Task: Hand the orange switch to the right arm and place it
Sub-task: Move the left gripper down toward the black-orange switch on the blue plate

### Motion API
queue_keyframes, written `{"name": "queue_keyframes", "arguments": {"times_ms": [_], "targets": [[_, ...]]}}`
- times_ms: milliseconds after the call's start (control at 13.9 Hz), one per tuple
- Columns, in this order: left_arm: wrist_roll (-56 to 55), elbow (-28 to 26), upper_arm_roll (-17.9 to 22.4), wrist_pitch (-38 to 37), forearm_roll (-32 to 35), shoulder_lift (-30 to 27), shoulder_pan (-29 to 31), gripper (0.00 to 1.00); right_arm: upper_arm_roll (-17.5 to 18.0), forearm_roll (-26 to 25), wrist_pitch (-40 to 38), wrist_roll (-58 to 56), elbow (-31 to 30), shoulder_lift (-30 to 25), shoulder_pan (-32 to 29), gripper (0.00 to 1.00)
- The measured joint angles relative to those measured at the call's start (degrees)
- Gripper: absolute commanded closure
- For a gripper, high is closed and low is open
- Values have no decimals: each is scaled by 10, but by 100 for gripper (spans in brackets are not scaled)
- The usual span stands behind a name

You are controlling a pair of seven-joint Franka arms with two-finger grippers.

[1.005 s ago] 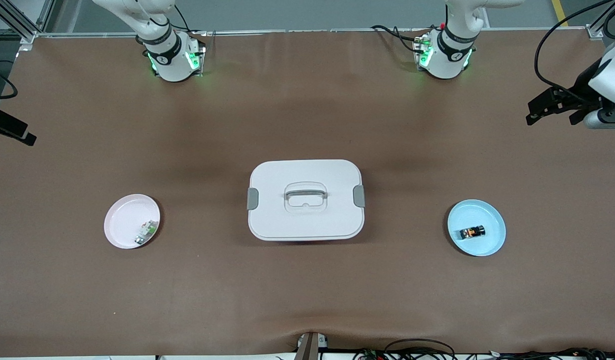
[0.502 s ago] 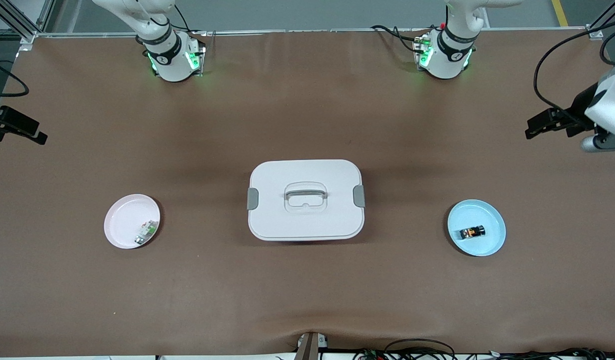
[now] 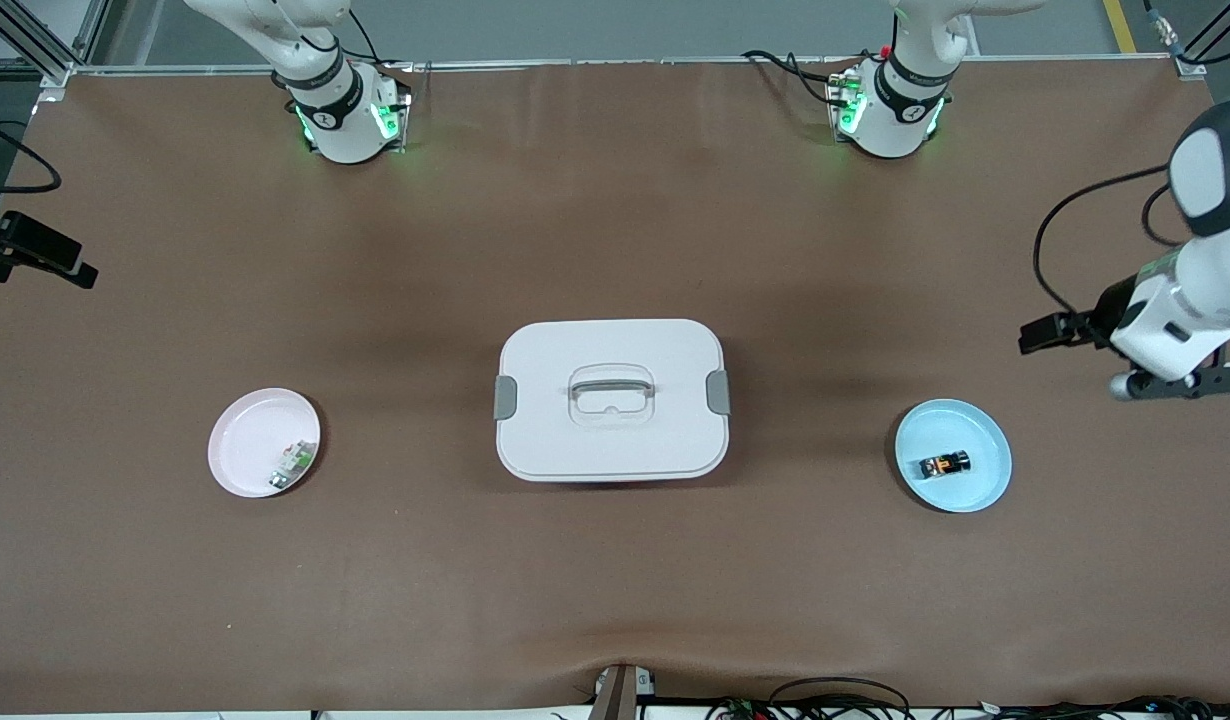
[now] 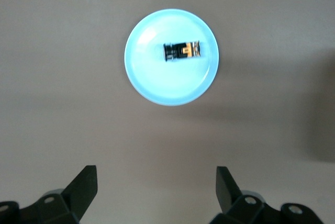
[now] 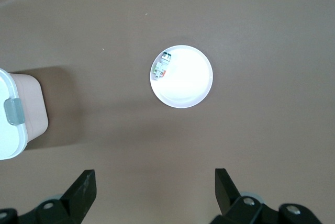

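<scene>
The orange switch [image 3: 945, 465], a tiny black block with an orange face, lies on the blue plate [image 3: 980, 485] toward the left arm's end of the table. My left gripper [image 3: 1037, 335] hangs open and empty over bare table cloth beside that plate. In the left wrist view the orange switch [image 4: 182, 51] lies on the blue plate [image 4: 167, 85], well ahead of the left gripper [image 4: 155, 170]. My right gripper [image 3: 45, 262] waits open and empty over the table's edge at the right arm's end. The right wrist view shows the right gripper [image 5: 155, 172] with only cloth between its fingers.
A white lidded box [image 3: 611, 398] with a grey handle stands mid-table. A pink plate [image 3: 245, 440] holding a small white-and-green component [image 3: 293, 465] lies toward the right arm's end. The right wrist view shows the plate [image 5: 186, 88] and the box [image 5: 15, 114].
The left arm has swung over the table toward the front camera, bringing its gripper closer to the blue plate. The right gripper has barely shifted. Both stay open.
</scene>
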Motion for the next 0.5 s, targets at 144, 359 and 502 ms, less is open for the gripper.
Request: {"name": "queue_keyframes", "arguments": {"times_ms": [144,359,502], "targets": [[0,1,0,40,0,33,-1,0,-1,0,0,0,0,0,-1,0],[-2,4,0,84,0,73,-1,0,-4,0,2,0,0,0,-1,0],[-27,6,-1,111,0,99,-2,0,-3,1,3,0,0,0,-1,0]]}}
